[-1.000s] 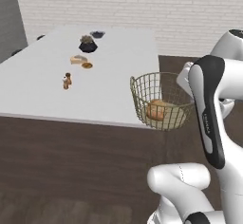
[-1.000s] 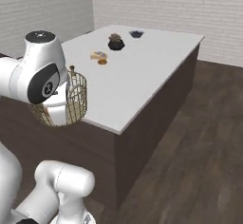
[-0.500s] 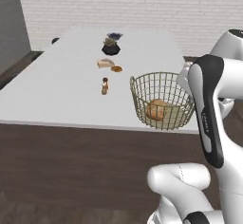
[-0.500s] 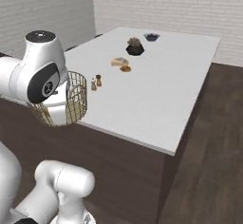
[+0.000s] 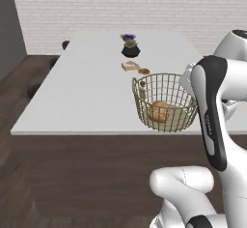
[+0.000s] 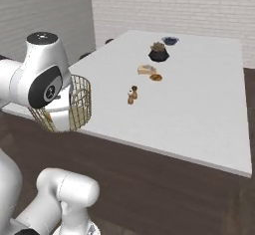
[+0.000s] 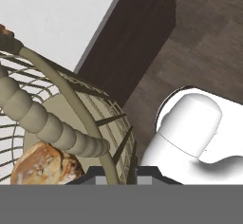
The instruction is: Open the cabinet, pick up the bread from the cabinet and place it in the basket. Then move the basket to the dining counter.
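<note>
The whole scene has slid sideways — the camera moved with the base. The dining counter now lies squarely ahead, its near edge under the basket.

basket: 1 | bread: 1 | dining counter: 1 | potted plant: 1
</note>
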Robot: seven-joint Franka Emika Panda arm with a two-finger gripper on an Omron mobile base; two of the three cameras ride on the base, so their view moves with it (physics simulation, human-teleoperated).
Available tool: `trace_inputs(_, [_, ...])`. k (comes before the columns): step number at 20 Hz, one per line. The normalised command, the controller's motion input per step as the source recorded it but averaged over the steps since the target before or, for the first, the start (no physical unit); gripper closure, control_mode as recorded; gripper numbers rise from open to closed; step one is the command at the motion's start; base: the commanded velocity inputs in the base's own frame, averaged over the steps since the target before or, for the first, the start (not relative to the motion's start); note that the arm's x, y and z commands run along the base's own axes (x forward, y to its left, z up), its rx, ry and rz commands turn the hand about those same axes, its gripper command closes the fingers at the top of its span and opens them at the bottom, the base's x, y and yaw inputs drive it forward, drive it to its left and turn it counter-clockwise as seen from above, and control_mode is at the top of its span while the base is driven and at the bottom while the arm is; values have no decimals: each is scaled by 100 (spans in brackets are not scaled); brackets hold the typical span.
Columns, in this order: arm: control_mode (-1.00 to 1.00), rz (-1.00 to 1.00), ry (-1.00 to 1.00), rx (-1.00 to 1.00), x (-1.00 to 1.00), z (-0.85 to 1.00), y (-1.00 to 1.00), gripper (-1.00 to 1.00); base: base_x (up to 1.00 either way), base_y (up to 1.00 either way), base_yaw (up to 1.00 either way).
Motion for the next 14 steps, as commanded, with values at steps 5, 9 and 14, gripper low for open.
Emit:
trace_inputs(5, [100,0,0,0,0,0,0,100,11,100,-23])
trace_inputs(9, [100,0,0,0,0,0,0,100,15,100,-23])
trace_inputs(14, [100,0,0,0,0,0,0,100,8,100,-20])
